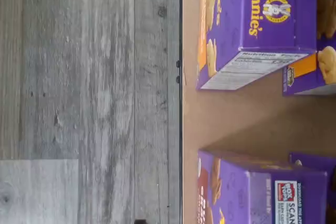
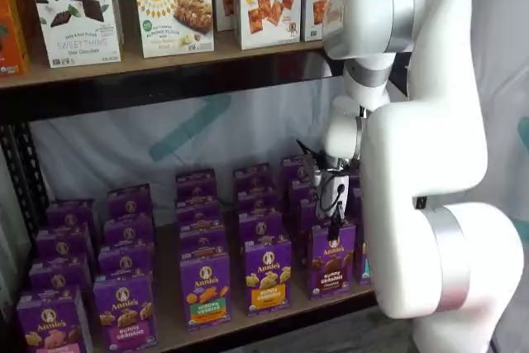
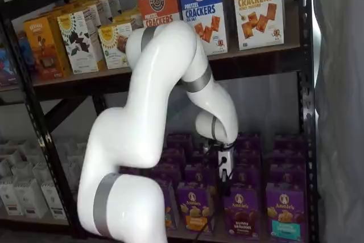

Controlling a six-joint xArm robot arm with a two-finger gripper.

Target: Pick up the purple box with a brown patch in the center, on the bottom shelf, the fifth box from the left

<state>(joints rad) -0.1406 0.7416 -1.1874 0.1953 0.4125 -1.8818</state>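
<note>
Gripper (image 2: 334,225) hangs right by the purple bunny grahams box (image 2: 332,259), front of its column on the bottom shelf (image 2: 169,332); its fingers are too dark to read, probably spread wide. That carton looks light, thin-walled and crushable, so pinch its narrow side panels near the top.

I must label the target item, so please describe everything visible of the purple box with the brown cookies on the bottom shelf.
The purple box is a small upright cardboard carton at the front edge of the bottom shelf, closed and undamaged. Its front shows a round white logo, dark brown cookies in the middle and white lettering below. The gripper hangs right by it; whether it touches cannot be told. A purple carton with a yellow band stands beside it, and more purple cartons stand behind.
</note>
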